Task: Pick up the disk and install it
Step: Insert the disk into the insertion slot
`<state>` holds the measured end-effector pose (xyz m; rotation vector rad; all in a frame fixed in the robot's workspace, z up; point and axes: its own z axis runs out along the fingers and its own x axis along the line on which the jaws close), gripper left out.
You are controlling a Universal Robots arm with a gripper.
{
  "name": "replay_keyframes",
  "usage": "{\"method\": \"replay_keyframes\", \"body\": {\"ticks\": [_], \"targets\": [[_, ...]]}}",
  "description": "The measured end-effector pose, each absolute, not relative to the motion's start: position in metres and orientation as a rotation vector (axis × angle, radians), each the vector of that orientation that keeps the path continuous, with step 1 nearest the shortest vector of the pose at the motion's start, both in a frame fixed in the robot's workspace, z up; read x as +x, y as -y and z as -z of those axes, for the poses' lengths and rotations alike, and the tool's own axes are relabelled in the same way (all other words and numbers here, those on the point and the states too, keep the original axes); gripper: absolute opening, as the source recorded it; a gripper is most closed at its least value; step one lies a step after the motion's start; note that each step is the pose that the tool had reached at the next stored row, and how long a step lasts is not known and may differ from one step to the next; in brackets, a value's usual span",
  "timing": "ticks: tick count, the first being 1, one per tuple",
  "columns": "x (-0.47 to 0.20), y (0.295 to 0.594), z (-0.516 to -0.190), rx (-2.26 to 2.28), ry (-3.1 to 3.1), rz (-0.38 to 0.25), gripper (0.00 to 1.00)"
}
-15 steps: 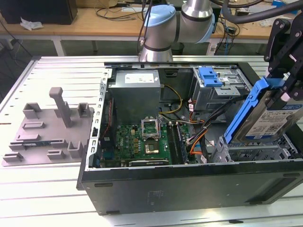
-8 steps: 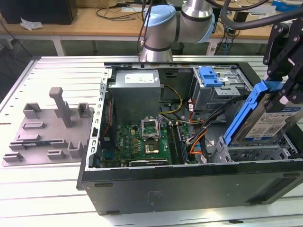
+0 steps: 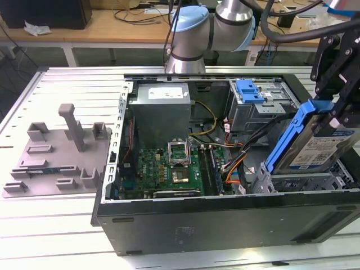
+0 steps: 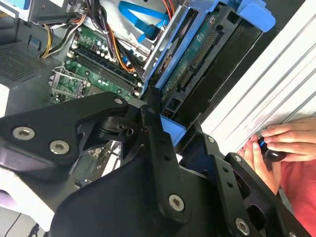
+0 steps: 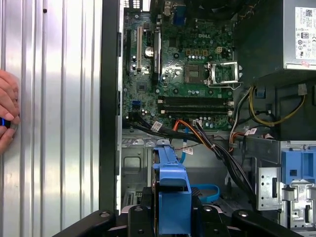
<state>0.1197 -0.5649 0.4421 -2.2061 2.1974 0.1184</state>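
The disk (image 3: 318, 149), a silver drive with a white-and-blue label in a bright blue carrier frame, hangs tilted over the open computer case (image 3: 225, 216) at the exterior view's right. My gripper (image 3: 339, 117) is shut on its upper end. In the second wrist view the disk (image 4: 195, 57) shows its green circuit side, with the black fingers (image 4: 150, 126) clamped at its near end. In the first wrist view the disk's blue carrier edge (image 5: 173, 185) runs out from between the fingers (image 5: 136, 217) over the case's lower bay.
Inside the case lie a motherboard (image 3: 169, 166), a grey power supply (image 3: 160, 109), bundled cables (image 3: 236, 154) and a grey drive cage with a blue bracket (image 3: 250, 90). A grey fixture (image 3: 59, 149) sits on the slatted table. A person's hand (image 4: 276, 143) rests beside the case.
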Motion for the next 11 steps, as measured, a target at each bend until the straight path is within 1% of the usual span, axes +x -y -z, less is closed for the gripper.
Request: {"method": "replay_keyframes", "body": {"ticks": [11], "targets": [[0.120,0.565,-0.430,-2.206,-2.197,-0.118,0.37]]}}
